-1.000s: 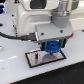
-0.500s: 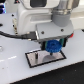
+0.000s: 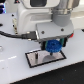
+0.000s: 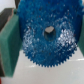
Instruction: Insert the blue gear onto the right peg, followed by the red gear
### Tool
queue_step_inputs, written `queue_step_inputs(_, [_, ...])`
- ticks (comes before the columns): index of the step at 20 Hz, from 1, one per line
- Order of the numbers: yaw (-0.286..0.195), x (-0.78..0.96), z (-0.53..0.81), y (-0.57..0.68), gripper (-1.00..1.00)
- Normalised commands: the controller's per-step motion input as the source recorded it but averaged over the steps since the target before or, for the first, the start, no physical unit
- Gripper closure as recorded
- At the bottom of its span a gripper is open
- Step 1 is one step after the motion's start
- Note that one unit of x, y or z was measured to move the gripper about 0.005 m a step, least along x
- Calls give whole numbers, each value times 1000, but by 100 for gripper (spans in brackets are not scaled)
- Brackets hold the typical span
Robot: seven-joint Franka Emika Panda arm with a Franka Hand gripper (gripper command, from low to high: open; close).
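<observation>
I've got the tool [image 3: 54, 46] clamped on the blue gear [image 3: 53, 47], hanging just over the plate [image 3: 31, 59] on the counter [image 3: 15, 70]. Blue-gear insertion step; next I'd line its hole over the peg, then lower.

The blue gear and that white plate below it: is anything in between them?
A dark peg tip shows between them in the exterior view: the blue gear, held in the gripper, hangs just over the plate. The peg can just be made out.

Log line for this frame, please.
claw: shut on blue gear | gear: above plate | red gear: unseen
</observation>
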Motion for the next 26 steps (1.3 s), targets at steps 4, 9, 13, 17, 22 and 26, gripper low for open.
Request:
queue_step_inputs(4, [0, 245, -68, -44, 100])
queue_step_inputs(9, [0, 212, -113, 11, 100])
queue_step_inputs(13, [0, 121, 65, -2, 100])
queue_step_inputs(17, [0, 166, -76, 22, 100])
queue_step_inputs(22, [0, 173, -88, 21, 100])
queue_step_inputs(26, [0, 168, -100, 18, 100])
